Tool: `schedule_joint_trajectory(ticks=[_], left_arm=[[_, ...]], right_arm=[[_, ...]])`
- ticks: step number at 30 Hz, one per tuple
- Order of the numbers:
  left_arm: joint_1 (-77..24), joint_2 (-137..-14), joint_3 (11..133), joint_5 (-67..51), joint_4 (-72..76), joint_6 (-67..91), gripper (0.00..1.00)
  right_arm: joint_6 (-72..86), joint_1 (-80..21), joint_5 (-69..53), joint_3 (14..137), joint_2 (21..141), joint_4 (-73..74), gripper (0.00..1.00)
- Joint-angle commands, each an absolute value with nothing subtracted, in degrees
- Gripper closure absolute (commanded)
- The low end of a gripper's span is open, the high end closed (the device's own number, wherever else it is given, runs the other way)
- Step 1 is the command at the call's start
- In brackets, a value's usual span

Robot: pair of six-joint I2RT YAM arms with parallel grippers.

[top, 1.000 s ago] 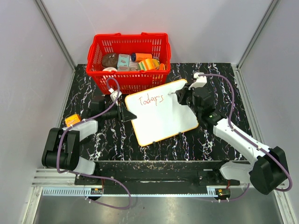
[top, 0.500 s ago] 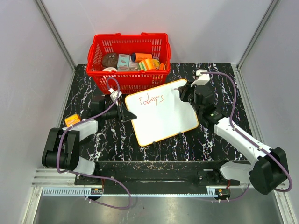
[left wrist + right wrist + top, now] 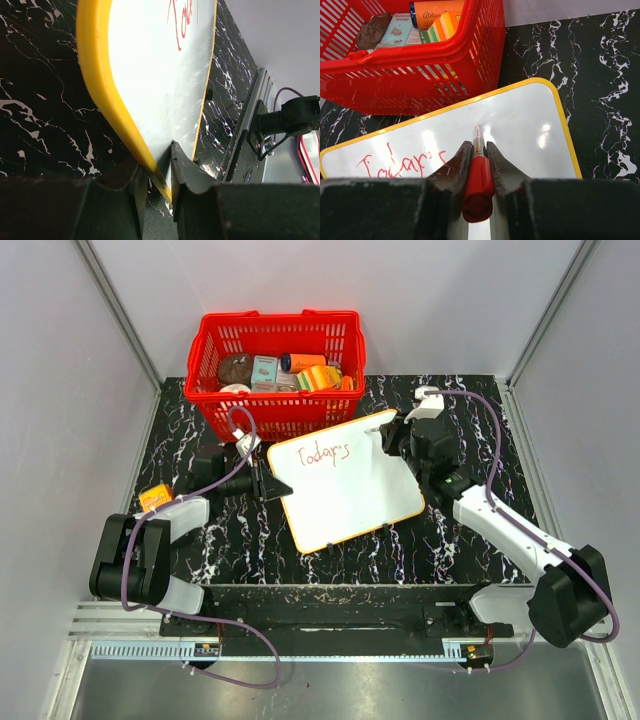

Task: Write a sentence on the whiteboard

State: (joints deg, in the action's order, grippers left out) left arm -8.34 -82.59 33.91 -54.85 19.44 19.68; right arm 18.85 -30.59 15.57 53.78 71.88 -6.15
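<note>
The left gripper [image 3: 157, 167] pinches the edge of the whiteboard [image 3: 350, 495] to steady it, while the right gripper [image 3: 479, 149], closed on a red marker [image 3: 479, 187], points its tip past the lettering [image 3: 323, 454].

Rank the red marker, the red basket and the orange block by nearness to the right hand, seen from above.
1. Red marker, gripped in the right hand, over the whiteboard.
2. Red basket, behind it, toward the left.
3. Orange block, far off at the table's left edge.
</note>
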Motion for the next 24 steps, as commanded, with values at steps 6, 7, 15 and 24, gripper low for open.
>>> schedule_joint_trajectory(ticks=[6,7,15,24], left_arm=[[-9.93,-82.35,32.96,-51.07,18.81,12.92,1.0],[-9.93,-82.35,32.96,-51.06,18.72,13.01,1.0],[-9.93,-82.35,32.96,-51.06,18.72,13.01,1.0],[-10.02,-82.35,32.96,-50.98,18.55,12.83,1.0]], right_arm=[[18.81,-30.15,14.16,56.69,73.12,-7.21,1.0],[18.81,-30.15,13.72,56.86,73.3,-7.03,1.0],[19.25,-30.15,11.16,54.85,72.34,-5.89,1.0],[18.81,-30.15,10.9,50.81,69.17,-3.96,1.0]])
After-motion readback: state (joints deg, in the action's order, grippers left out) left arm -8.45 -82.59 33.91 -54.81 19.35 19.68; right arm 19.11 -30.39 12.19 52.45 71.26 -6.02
